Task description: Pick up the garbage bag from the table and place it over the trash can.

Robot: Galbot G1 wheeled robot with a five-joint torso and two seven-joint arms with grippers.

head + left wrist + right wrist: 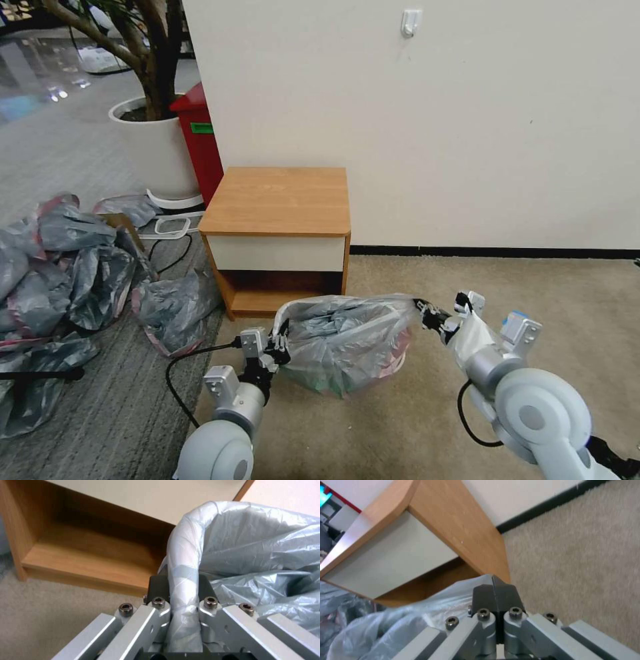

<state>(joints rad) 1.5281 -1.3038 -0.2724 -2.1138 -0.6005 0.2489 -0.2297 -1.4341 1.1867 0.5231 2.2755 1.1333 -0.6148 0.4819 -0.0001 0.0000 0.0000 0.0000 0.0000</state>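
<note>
I hold the garbage bag (pixel 343 340) stretched between 2 grippers, on the carpet just before the nightstand (pixel 277 200). Left gripper (pixel 280 348): jaws clamped on the bag's rolled rim. Right gripper (pixel 427 312): jaws pressed shut on the opposite rim. Whether the trash can sits inside, I cannot tell.
</note>
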